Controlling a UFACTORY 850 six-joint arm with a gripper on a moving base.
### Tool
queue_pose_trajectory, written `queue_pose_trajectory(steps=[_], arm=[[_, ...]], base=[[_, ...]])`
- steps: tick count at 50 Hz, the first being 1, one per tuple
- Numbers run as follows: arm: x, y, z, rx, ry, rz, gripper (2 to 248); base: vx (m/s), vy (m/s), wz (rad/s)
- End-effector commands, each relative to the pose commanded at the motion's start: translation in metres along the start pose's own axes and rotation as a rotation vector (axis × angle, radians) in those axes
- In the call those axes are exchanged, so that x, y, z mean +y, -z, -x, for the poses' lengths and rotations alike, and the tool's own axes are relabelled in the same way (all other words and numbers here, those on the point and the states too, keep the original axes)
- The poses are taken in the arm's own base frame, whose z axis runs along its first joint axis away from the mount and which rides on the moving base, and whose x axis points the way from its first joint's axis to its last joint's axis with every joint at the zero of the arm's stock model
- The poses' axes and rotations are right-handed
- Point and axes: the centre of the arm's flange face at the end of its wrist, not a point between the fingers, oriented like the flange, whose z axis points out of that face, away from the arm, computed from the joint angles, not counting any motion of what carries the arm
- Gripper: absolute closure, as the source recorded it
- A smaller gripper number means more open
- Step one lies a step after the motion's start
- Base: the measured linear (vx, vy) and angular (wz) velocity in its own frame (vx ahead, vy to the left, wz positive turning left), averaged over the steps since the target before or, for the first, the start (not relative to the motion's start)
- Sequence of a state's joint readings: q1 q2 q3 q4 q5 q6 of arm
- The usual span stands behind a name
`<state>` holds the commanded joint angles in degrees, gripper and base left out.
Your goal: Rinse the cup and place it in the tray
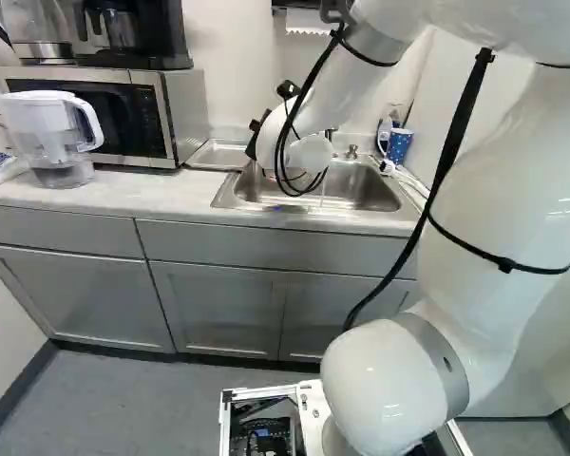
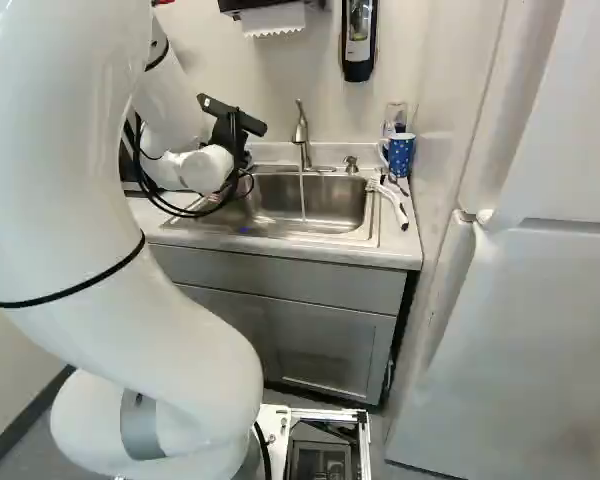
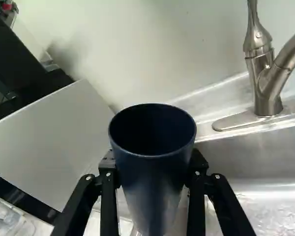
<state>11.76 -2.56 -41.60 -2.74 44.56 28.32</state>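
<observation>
- Gray cabinets (image 1: 209,299), flat-fronted, under one pale, smooth counter (image 1: 123,195).
- One white fridge (image 2: 540,330), glossy, at the right of the right base view.
- One white arm (image 1: 513,199), rounded and shiny, with black straps.
- One sink (image 2: 374,225), brushed metal, rounded corners, set into the counter.
- One boxy microwave (image 1: 185,104), silver and black, left of the sink in the left base view.
- One shallow, shiny tray (image 1: 217,154), between microwave and sink.
- One clear pitcher (image 1: 38,123) with a white top and looped handle, near the microwave.
- One curved metal faucet (image 3: 265,83), with a thin stream of water (image 2: 302,195) falling into the sink.
- One black tool (image 2: 226,134), clasping the cup (image 3: 152,182) between two fingers.
- One cup: dark navy, smooth, tapered, round mouth open to the wrist view; up in the air near the sink's microwave side, apart from the stream.
- One blue mug (image 2: 401,156), white-dotted, beyond the sink's other side.
- One white brush (image 2: 395,205), slim, beside the sink.
</observation>
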Motion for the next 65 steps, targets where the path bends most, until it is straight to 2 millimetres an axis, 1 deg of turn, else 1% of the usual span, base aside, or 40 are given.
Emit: queue_pose_trajectory(steps=[46, 55, 65], arm=[[0.0, 0.0, 0.0, 0.0, 0.484, 0.0, 125], [0.0, -0.001, 0.0, 0.0, 0.484, 0.0, 125], [-0.004, -0.018, 0.0, 0.0, 0.485, -0.009, 125]], base=[[0.0, 0.0, 0.0], [0.0, 0.0, 0.0], [0.0, 0.0, 0.0]])
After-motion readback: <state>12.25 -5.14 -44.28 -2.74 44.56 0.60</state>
